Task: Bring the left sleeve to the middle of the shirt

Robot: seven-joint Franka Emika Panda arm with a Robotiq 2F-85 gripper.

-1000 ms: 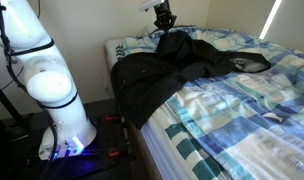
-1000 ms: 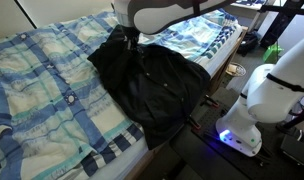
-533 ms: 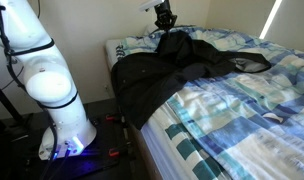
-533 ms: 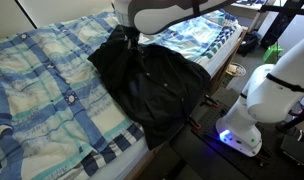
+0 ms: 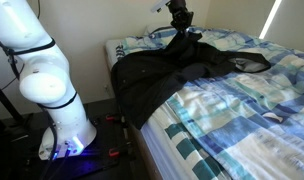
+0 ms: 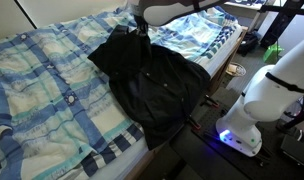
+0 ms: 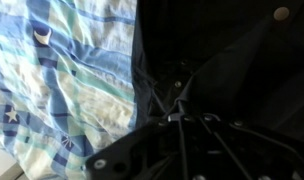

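A black shirt (image 5: 157, 75) lies crumpled across the near corner of the bed and shows in both exterior views (image 6: 157, 90). Part of it hangs over the bed's edge. My gripper (image 5: 179, 27) is above the shirt's far end, shut on a fold of its sleeve. The cloth rises in a peak up to the gripper (image 6: 142, 30). In the wrist view the gripper (image 7: 178, 117) is dark against the black cloth, which bunches at its tips. A shirt button (image 7: 281, 13) shows at the upper right.
The bed has a blue and white plaid cover (image 5: 242, 120) (image 6: 42, 90), also seen in the wrist view (image 7: 62, 70). The robot's white base (image 5: 58, 142) (image 6: 260, 100) stands on a black table beside the bed. A small dark object (image 5: 275, 119) lies on the cover.
My gripper has moved sideways over the shirt with the sleeve in it. The lifted cloth has followed and the peak has shifted.
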